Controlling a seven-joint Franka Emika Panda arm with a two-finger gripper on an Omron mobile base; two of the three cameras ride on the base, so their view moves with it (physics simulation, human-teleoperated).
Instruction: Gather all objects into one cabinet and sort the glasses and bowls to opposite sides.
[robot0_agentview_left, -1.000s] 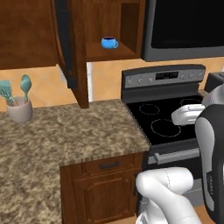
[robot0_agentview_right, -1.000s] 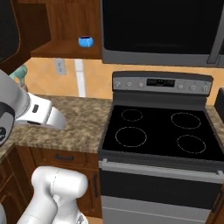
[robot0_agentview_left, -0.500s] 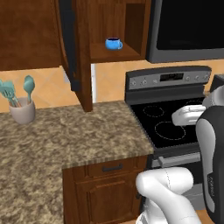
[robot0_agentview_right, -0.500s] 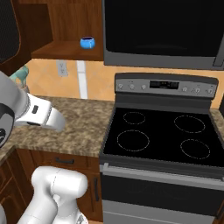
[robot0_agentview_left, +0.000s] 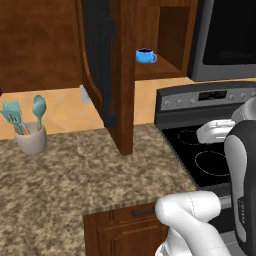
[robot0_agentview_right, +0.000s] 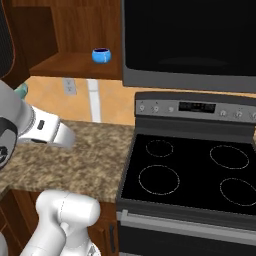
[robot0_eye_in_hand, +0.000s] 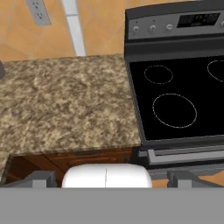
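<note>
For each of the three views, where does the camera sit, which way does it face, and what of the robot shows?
Left base view: behind the arm's left, facing the open reddish-brown wall cabinet holding the bright blue handled mug; white arm at lower right.
Right base view: behind its right, facing the black glass-top stove; arm at lower left.
Hand view: on the hand, looking down at the speckled granite counter; open pincer at bottom.
Both base views share the mug; all three share counter and stove.
</note>
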